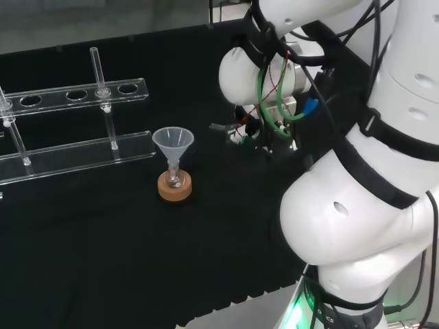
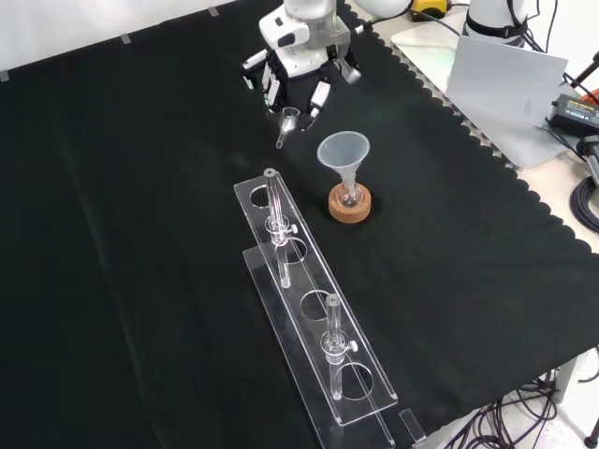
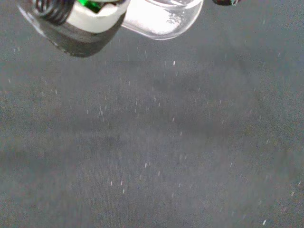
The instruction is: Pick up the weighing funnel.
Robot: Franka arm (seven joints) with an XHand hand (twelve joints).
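In the front view the black and white hand (image 2: 301,64) hangs over the far part of the black cloth. Its fingers (image 2: 318,96) curl down round a small clear weighing funnel (image 2: 288,119), whose short stem slants down to the left, towards the cloth. The wrist view has a black and white fingertip (image 3: 78,23) right beside the clear bowl of the weighing funnel (image 3: 164,18), with bare cloth beneath both. In the head view the hand (image 1: 255,129) sits under the arm's white links, to the right of the big funnel, and its fingers are largely hidden there.
The big funnel (image 2: 343,150) stands mouth up in a small flask on a cork ring (image 2: 350,208), close in front of the hand; in the head view this funnel (image 1: 173,139) is left of the hand. A clear tube rack (image 2: 314,313) holding tubes lies nearer the camera.
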